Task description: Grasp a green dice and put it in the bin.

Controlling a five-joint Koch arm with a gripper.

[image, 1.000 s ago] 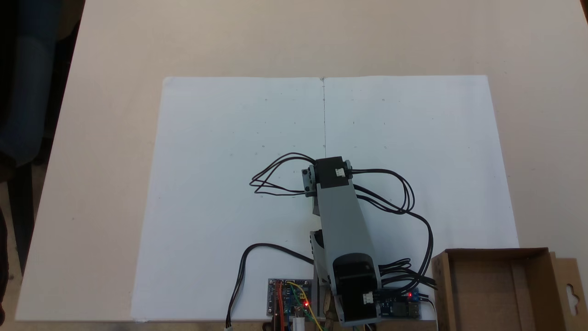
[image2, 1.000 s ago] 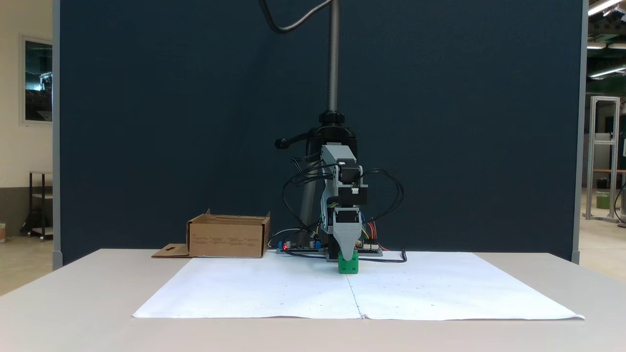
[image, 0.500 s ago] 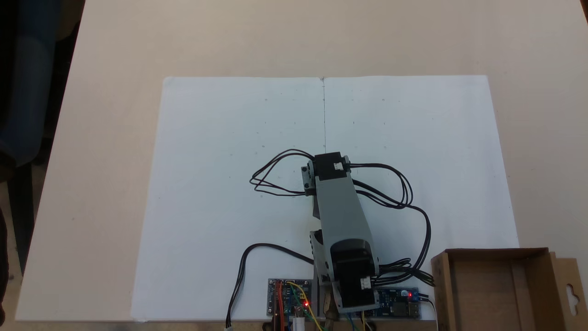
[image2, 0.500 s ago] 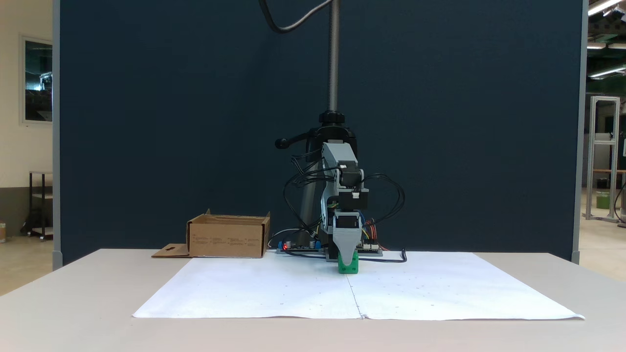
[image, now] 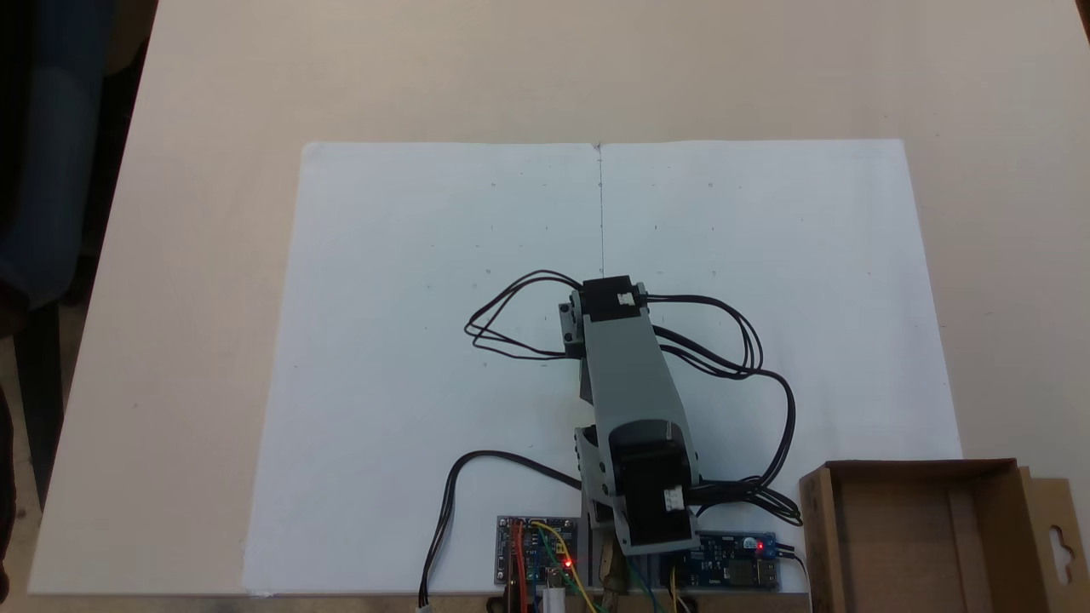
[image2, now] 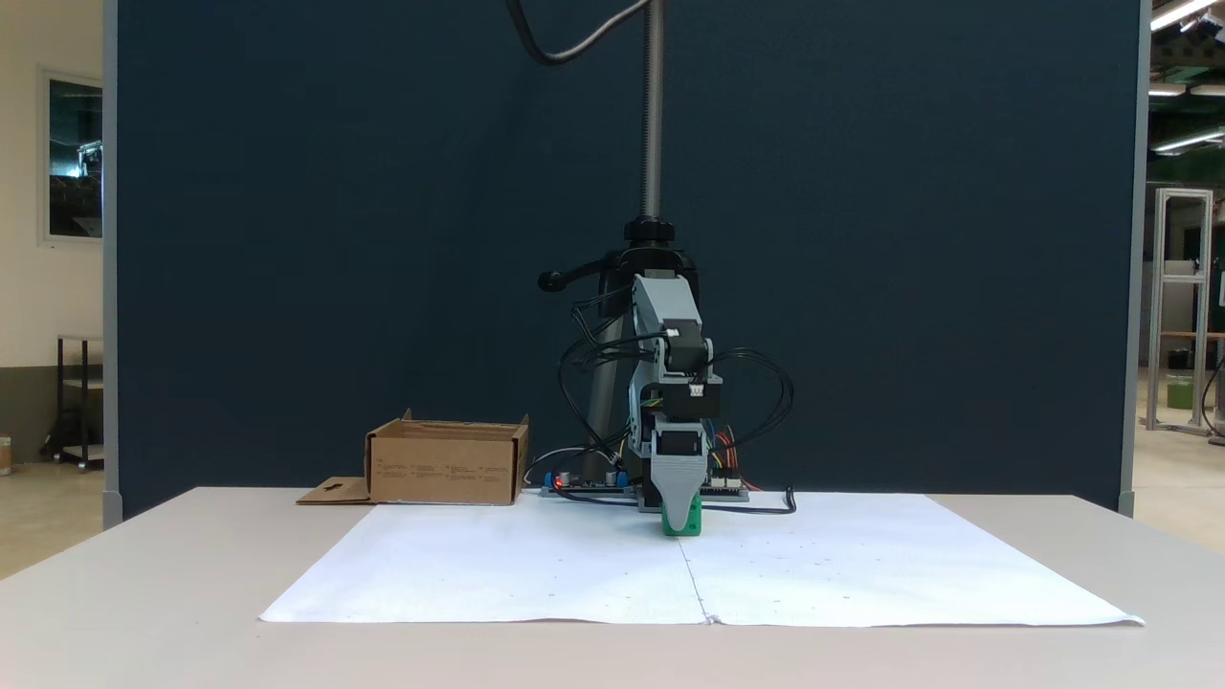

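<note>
In a fixed view from the front, the green dice (image2: pixel 696 522) rests on the white paper, just ahead of the arm's base. My gripper (image2: pixel 680 519) points straight down at it, and its grey front finger covers the middle of the dice. The other jaw lies behind, so I cannot tell the gripper's state. From above, the arm (image: pixel 630 383) hides both the gripper and the dice. The bin (image2: pixel 445 469), a brown cardboard box, stands left of the arm in the front view, and its rim (image: pixel 911 465) sits at the bottom right when seen from above.
A large white paper sheet (image: pixel 426 298) covers the table's middle. Circuit boards (image: pixel 536 562) with lit red LEDs and looping black cables (image: pixel 749 340) lie around the base. A camera stand pole (image2: pixel 653 115) rises behind the arm, in front of a dark partition.
The arm has bent lower and the gripper has come down over the dice. From above, the wrist has shifted slightly farther from the base. The dice has not moved.
</note>
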